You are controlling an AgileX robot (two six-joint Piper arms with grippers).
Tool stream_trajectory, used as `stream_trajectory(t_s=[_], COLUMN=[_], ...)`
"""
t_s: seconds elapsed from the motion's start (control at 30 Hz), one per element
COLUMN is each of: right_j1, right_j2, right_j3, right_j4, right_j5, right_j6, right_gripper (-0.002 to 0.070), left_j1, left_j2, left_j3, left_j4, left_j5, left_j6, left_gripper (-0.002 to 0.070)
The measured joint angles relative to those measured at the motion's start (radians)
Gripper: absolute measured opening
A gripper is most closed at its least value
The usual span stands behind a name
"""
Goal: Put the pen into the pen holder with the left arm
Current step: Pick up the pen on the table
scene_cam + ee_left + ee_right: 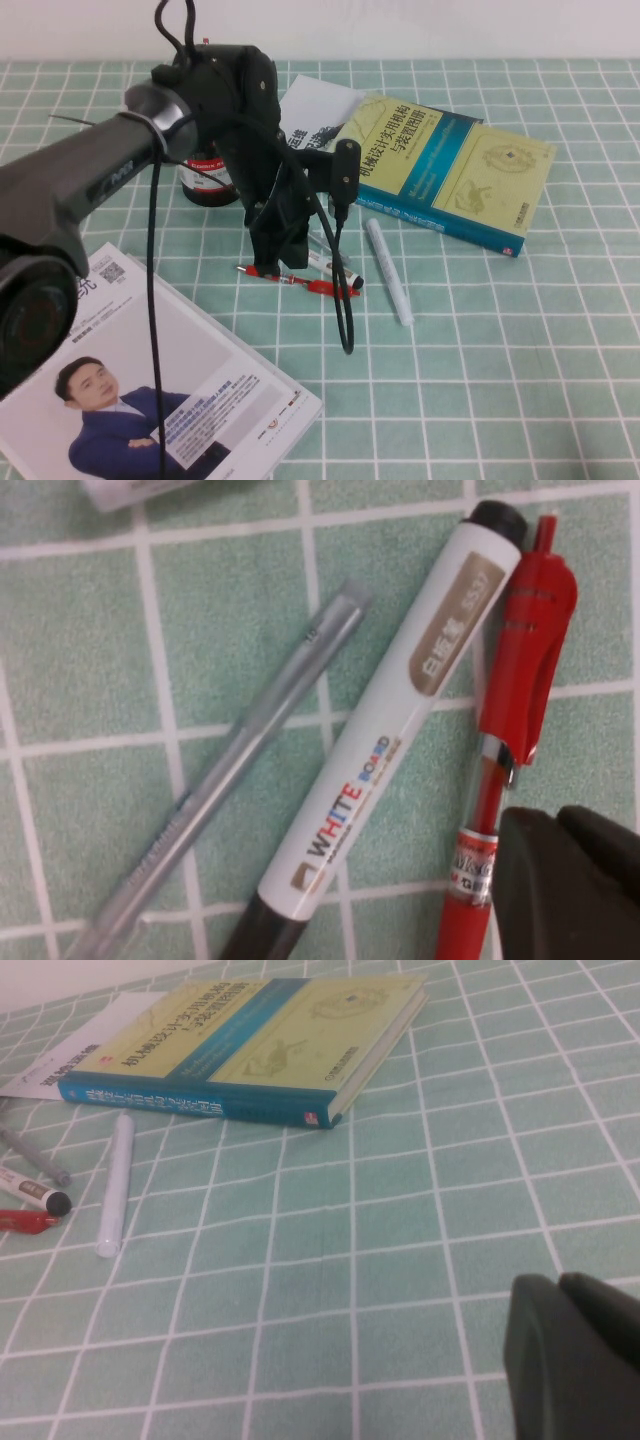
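Pen point(320, 287) on table point(500, 350), outside pen holder point(205, 185)

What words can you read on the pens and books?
"WHITE BOARD" and "白板笔": on the white marker.
"10": on the thin grey pen.
Red pen: label cut off, unreadable.
"机械设计实用机构与装置图册": on the green book.
Magazine, pen holder: print too small to read.

white marker point(390, 740) reads "WHITE BOARD"
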Motion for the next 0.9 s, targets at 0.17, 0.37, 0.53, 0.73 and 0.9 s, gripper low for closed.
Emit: stream_trajectory(t_s=[0.17, 0.37, 0.53, 0.73, 0.9], right_j1=[0.000, 0.000, 0.000, 0.000, 0.000], right_j2=[0.000, 0.000, 0.000, 0.000, 0.000], right_j3=[0.000, 0.000, 0.000, 0.000, 0.000], right_j4=[0.000, 0.000, 0.000, 0.000, 0.000], right_j5=[0.000, 0.000, 0.000, 0.000, 0.000], right_j6=[0.000, 0.000, 0.000, 0.000, 0.000], right_gripper=[-0.0020, -0.0020, -0.0020, -0.0020, -0.0020], left_j1=[-0.010, -0.015, -0.015, -0.015, -0.015], left_j2=[0.004, 0.004, 0.005, 0.018, 0.046], left_j3=[0.000, 0.000, 0.000, 0.000, 0.000], left_j4=[0.005, 0.007, 0.022, 0.025, 0.026], left_j5=[0.000, 0.000, 0.000, 0.000, 0.000], left_j6=[0.032, 0.041, 0.012, 0.004, 0.004], left_gripper=[-0.0003, 0.0026, 0.0230, 0.0355, 0.0365])
